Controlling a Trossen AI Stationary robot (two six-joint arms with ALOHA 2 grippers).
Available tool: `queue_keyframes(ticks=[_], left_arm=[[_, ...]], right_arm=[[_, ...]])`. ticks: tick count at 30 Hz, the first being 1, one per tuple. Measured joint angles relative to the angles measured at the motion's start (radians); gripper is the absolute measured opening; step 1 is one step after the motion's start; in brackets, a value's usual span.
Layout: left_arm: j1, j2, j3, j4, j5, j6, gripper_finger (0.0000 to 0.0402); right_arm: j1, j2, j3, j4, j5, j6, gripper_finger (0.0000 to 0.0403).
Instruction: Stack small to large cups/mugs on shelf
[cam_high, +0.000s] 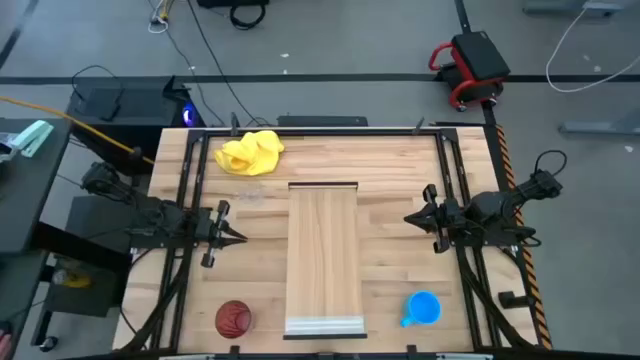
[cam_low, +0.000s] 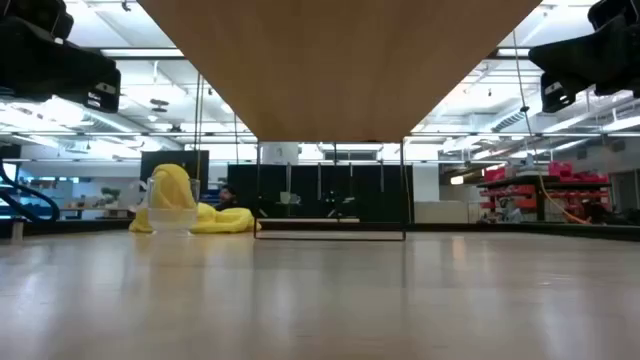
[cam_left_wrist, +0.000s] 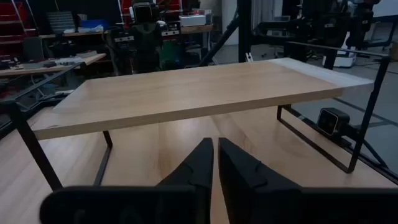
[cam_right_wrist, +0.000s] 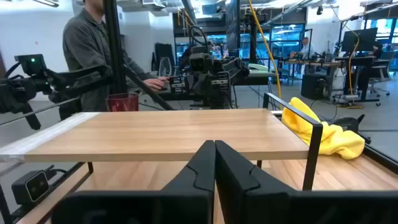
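- Step in hand: none begun, by my reading. The shelf (cam_high: 323, 255) stands bare mid-table on its black wire legs, lighter lip toward 6 o'clock in the high view; no cup rests on it.
- Left gripper (cam_high: 236, 237) hovers at 9 o'clock of the shelf, just off its long edge, holding nothing. In its own wrist view the fingers (cam_left_wrist: 199, 168) lie together with only a sliver between.
- Right gripper (cam_high: 411, 218) hovers at 3 o'clock of the shelf, also empty; jaws pressed together, fingers (cam_right_wrist: 202, 163) meeting at a point.
- Dark red ribbed cup (cam_high: 233, 318): on the tabletop (cam_high: 390, 170) at about 8 o'clock of the shelf, well apart from it.
- Bright blue mug (cam_high: 424, 308): at about 4 o'clock of the shelf, handle toward the shelf's lip end.
- Small clear cup (cam_high: 248, 193): faint from above, at about 10 o'clock of the shelf, just beside the yellow cloth (cam_high: 250, 152); it stands upright in the low view (cam_low: 172, 208).
- Next move, as I judge it: one gripper must open before any pick. The left sits nearer the red and clear cups, the right nearer the blue mug.
- A person (cam_right_wrist: 93, 50) stands beyond the table in the right wrist view.
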Motion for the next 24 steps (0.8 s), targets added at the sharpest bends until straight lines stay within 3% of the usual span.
queue_keyframes(ticks=[24], left_arm=[[0.0, 0.0, 0.0, 0.0, 0.0, 0.0, 0.0034]], right_arm=[[0.0, 0.0, 0.0, 0.0, 0.0, 0.0, 0.0014]])
